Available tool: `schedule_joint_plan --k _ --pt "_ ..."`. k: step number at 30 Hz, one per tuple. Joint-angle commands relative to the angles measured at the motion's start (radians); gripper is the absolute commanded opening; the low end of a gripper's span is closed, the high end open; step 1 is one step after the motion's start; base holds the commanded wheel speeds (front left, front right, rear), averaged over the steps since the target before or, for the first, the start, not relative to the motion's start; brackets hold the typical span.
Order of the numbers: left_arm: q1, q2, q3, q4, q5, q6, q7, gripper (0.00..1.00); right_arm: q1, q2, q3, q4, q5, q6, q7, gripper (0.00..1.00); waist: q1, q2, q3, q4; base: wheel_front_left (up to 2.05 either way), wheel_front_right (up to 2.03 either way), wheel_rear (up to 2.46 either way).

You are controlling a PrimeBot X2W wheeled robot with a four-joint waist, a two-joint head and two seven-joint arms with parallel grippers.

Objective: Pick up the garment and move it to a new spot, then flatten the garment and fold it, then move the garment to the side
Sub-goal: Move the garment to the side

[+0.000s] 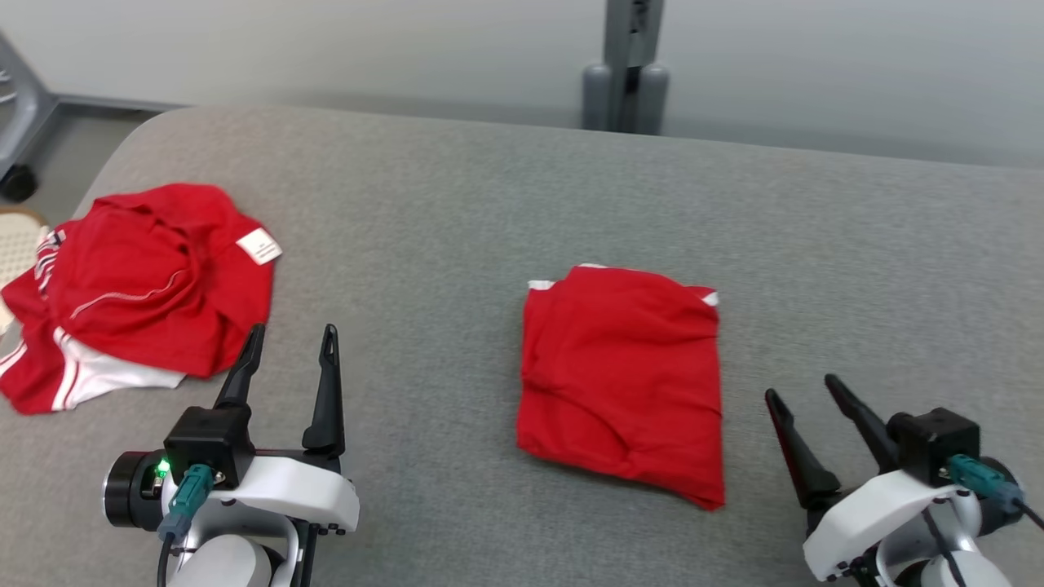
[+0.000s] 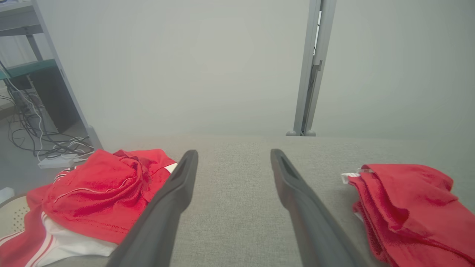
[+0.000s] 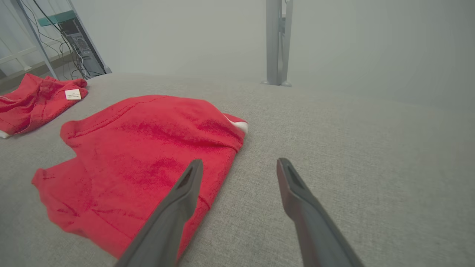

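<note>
Head view: a grey fabric-covered worktop (image 1: 457,204) stretches across the scene. The folded red garment (image 1: 624,383) lies flat near the middle as a rough rectangle, with slivers of white at its far corners. At the worktop's left edge sits a heap of crumpled red and white clothes (image 1: 147,285) with a white label (image 1: 259,246) on top. The left hand (image 1: 294,328) hovers at lower left, fingers spread and holding nothing, one fingertip just beside the heap. The right hand (image 1: 799,386) hovers at lower right, also spread and empty, near the garment's right edge. A grey post (image 1: 625,65) stands beyond the far edge.

Left wrist view: the left hand (image 2: 233,152) shows two dark fingers wide apart over bare grey fabric, between the heap (image 2: 96,193) on one side and the folded red garment (image 2: 408,207) on the other. Cables (image 2: 33,137) lie on the floor behind.

Right wrist view: the right hand (image 3: 240,161) has its fingers parted, one fingertip over the edge of the folded red garment (image 3: 148,159); whether it touches cannot be told.
</note>
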Motion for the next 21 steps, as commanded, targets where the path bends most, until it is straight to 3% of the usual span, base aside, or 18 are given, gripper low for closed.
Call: schedule_joint_plan --k 1,7,16,17,18,19,21 --pt "-0.020 -0.003 0.003 0.004 0.006 -0.002 -0.009 1.00 -0.019 -0.005 0.010 0.033 0.017 0.000 -0.014 1.00 0.0000 -0.0001 0.023 0.039 0.00 0.00 0.00" --pt "-0.031 -0.019 0.024 0.019 0.008 -0.019 -0.032 1.00 -0.045 0.013 0.052 0.160 0.052 0.000 -0.040 1.00 0.0000 -0.0001 0.045 0.086 0.00 0.00 0.00" --pt "-0.046 -0.048 0.056 0.053 0.032 -0.056 -0.046 1.00 -0.076 0.045 0.113 0.274 0.117 0.000 -0.066 1.00 0.0000 -0.0001 0.051 0.095 0.00 0.00 0.00" --pt "-0.047 -0.052 0.056 0.058 0.034 -0.062 -0.046 1.00 -0.079 0.047 0.120 0.285 0.124 0.000 -0.068 0.94 0.0000 -0.0001 0.050 0.093 0.00 0.00 0.00" --pt "-0.048 -0.054 0.059 0.062 0.037 -0.064 -0.047 1.00 -0.079 0.049 0.133 0.296 0.135 0.000 -0.058 0.49 0.0000 -0.0001 0.049 0.092 0.00 0.00 0.00" --pt "-0.048 -0.054 0.059 0.062 0.037 -0.064 -0.047 1.00 -0.079 0.049 0.133 0.296 0.135 0.000 -0.058 0.49 0.0000 -0.0001 0.049 0.092 0.00 0.00 0.00" --pt "-0.051 -0.059 0.064 0.067 0.047 -0.071 -0.046 1.00 -0.087 0.053 0.145 0.311 0.151 0.000 -0.068 0.00 0.0000 -0.0001 0.046 0.090 0.00 0.00 0.00"
